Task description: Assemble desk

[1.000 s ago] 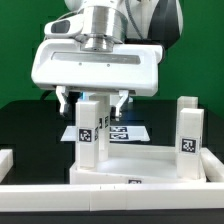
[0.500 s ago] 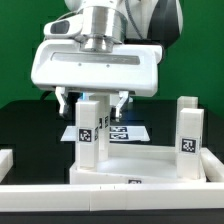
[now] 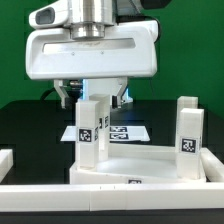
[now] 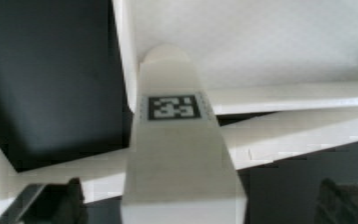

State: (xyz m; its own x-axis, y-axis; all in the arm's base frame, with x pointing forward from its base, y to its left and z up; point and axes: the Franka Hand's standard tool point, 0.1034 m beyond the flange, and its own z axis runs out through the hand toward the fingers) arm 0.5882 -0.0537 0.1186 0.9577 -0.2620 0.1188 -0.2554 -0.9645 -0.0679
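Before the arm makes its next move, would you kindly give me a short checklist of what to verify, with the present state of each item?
1. Gripper jaws open: ok; the fingers stand apart on either side of the leg post.
2. Leg post released: ok; in the wrist view the post sits between the fingertips with gaps on both sides.
3. Leg post upright on the desk slab: ok by the exterior view.
4. Leg post fully screwed in: cannot tell; its foot joint is not visible closely enough.
5. Second leg post standing at the exterior view's right: ok, upright.
6. Remaining legs within reach: cannot tell, though two are in view at the back of the slab.
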